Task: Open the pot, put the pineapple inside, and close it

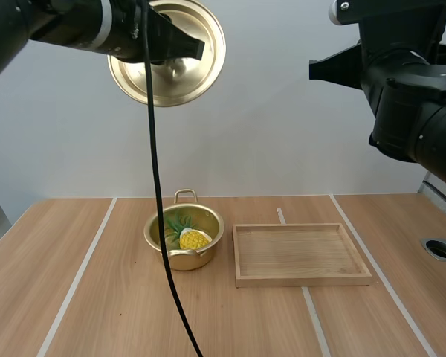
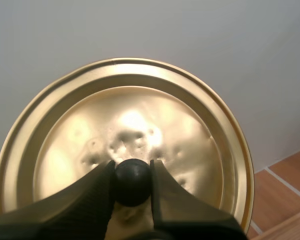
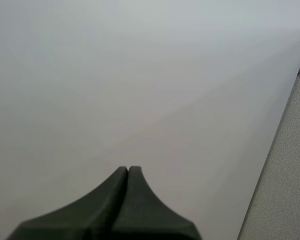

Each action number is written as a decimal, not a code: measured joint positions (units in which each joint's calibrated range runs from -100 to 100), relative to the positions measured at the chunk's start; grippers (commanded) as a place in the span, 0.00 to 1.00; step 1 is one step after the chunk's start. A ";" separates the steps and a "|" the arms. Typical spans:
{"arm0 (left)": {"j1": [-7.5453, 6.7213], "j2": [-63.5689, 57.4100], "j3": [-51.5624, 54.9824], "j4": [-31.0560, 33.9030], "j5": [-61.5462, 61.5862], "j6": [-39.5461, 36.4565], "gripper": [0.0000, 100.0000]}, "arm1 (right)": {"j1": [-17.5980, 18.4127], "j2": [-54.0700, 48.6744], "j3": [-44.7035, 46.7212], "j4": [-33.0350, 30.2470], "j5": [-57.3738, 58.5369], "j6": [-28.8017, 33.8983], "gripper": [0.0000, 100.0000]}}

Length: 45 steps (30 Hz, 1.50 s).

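Holding the gold lid (image 1: 163,83) high over the table (image 1: 97,297) with the left gripper (image 1: 199,50), seen from the high view, well above the pot (image 1: 180,260) and back from it, probably on its way back to close the loaded pot. Down below, open pot near the table's middle, with the pineapple (image 1: 192,238) already lying inside, leaves toward the back, yellow body toward the front; so, by that reading, only the closing left to do. Just beside the pot, on its right, a wooden tray (image 1: 305,280), apart from it and not touching. Up at the right, right gripper (image 1: 312,71) raised far above the tray, likely parked out of the way. From the left wrist view, fingers (image 2: 90,195) pinching the lid's black knob (image 2: 132,181) from both sides, a firm central hold; lid turned up on edge with its top face to the camera, so needing to be levelled before going down on the rim. From the right wrist view, fingers pressed together into one dark wedge, gripping nothing, pointed at bare wall.
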 measured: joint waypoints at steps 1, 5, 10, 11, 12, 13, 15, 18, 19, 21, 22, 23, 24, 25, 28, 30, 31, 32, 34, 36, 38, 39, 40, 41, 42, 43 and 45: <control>0.00 1.40 0.00 0.52 1.27 0.00 0.00 | 0.00 0.00 0.00 0.00 0.00 0.00 0.00; 0.00 4.63 0.15 1.45 5.07 0.00 0.00 | 0.00 0.00 0.00 0.00 0.00 0.00 0.00; 0.00 7.70 3.39 1.93 6.33 0.00 0.00 | 0.00 0.00 0.00 0.00 0.00 0.00 0.00; 0.00 8.26 4.13 2.07 6.33 0.00 0.00 | 0.00 0.00 0.00 0.00 0.00 0.00 0.00; 0.00 8.81 5.14 2.19 6.33 0.00 0.00 | 0.00 0.00 0.00 0.00 0.00 0.00 0.00; 0.00 9.33 6.10 2.51 6.15 0.00 0.00 | 0.00 0.00 0.00 0.00 0.00 0.00 0.00; 0.00 10.30 7.75 2.72 5.70 0.00 0.00 | 0.00 0.00 0.00 0.00 0.00 0.00 0.00; 0.00 11.44 10.33 2.96 4.63 0.45 0.00 | 0.00 0.00 0.00 0.00 -0.07 0.00 0.00; 0.00 11.76 10.69 2.96 4.41 0.55 0.00 | 0.00 0.00 0.00 0.00 -0.07 0.00 0.00; 0.00 12.11 11.56 2.96 3.84 0.63 0.00 | 0.00 0.00 0.00 0.00 -0.07 0.00 0.00; 0.00 12.10 11.72 2.96 3.82 0.63 0.00 | 0.00 0.00 0.00 0.00 -0.07 0.00 0.00; 0.00 12.26 12.08 2.96 3.32 0.66 0.00 | 0.00 0.00 0.00 0.00 -0.07 0.00 0.00; 0.00 12.58 12.66 2.96 3.06 0.66 0.00 | 0.00 0.00 0.00 0.00 -0.07 0.00 0.00; 0.00 12.71 12.66 2.96 3.06 0.66 0.00 | 0.00 0.00 0.00 0.00 -0.07 0.00 0.00; 0.00 13.53 15.14 2.96 0.40 0.99 0.00 | 0.00 0.00 0.00 0.00 -0.07 0.00 0.00; 0.00 16.26 19.32 2.96 -1.12 3.55 0.00 | 0.00 0.00 0.00 0.00 -0.07 0.00 0.00; 0.00 16.82 19.67 2.96 -1.12 3.82 0.00 | 0.00 0.00 0.00 0.00 -0.07 0.00 0.00; 0.00 17.71 19.95 2.96 -1.29 3.93 0.00 | 0.00 0.00 0.00 0.00 -0.07 0.00 0.00; 0.00 19.33 20.41 2.96 -1.71 4.16 0.00 | 0.00 0.00 0.00 0.00 -0.07 0.00 0.00; 0.00 20.84 20.68 2.86 -2.05 4.83 0.00 | 0.00 0.00 0.00 0.00 -0.07 0.00 0.00; 0.00 22.45 20.85 2.86 -2.27 5.04 0.00 | 0.00 0.00 0.00 0.00 -0.07 0.00 0.00; 0.00 23.06 20.85 2.72 -2.39 5.13 0.00 | 0.00 0.00 0.00 0.00 -0.07 0.00 0.00; 0.00 23.76 20.89 2.44 -2.61 5.24 0.00 | 0.00 0.00 0.00 0.00 -0.07 0.00 0.00; 0.00 24.42 20.89 2.11 -2.61 5.55 0.00 | 0.00 0.00 0.00 0.00 -0.07 0.00 0.00; 0.00 25.00 21.00 1.68 -2.61 6.03 0.00 | 0.00 0.00 0.00 0.00 -0.07 0.00 0.00; 0.00 25.56 21.00 1.40 -2.61 6.30 0.00 | 0.00 0.00 0.00 0.00 -0.07 0.00 0.00; 0.00 26.38 21.00 1.16 -2.61 6.47 0.00 | 0.00 0.00 0.00 0.00 -0.07 0.00 0.00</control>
